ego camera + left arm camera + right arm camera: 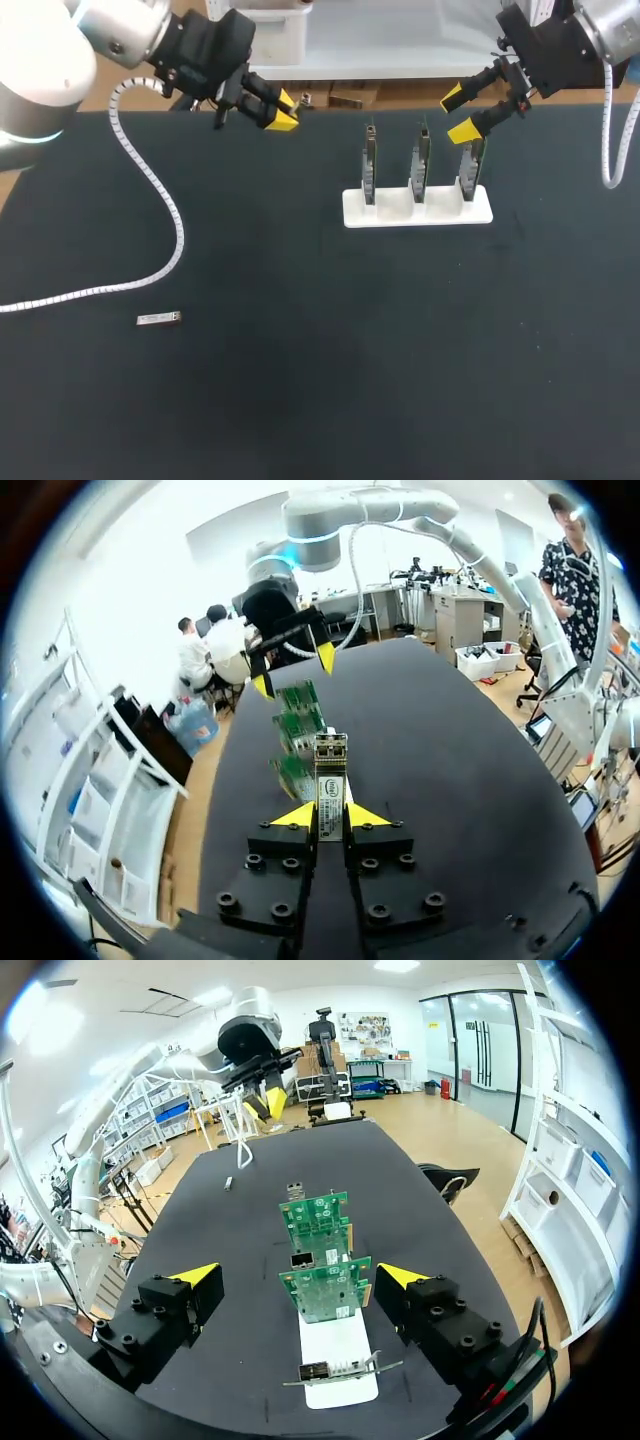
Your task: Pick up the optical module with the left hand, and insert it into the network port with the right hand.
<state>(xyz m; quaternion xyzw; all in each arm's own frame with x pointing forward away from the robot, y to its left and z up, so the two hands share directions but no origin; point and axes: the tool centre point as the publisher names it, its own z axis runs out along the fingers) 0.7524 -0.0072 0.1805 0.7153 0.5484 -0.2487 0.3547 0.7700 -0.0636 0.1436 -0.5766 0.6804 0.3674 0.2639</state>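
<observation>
- The module is pinched in the left gripper. Both yellow tips are pressed on its sides, and its metal end pokes out ahead of the fingers.
- In the head view that gripper is in the upper left of the frame, raised near the table's far edge and pointing right toward the boards.
- There are 3 green boards, upright in a row in a white stand, upper right of centre.
- From the right wrist, a silver port shows at the farthest board.
- The right gripper is spread wide and holding nothing. It hangs at the upper right by the rightmost board, 1 yellow tip close to its top edge.
- In its own wrist view the row of boards runs out between the 2 fingers, clear of both.
- A 2nd module lies flat on the table at the lower left, well apart from everything.
- The left arm's white coiled cable trails across the left side of the table.
</observation>
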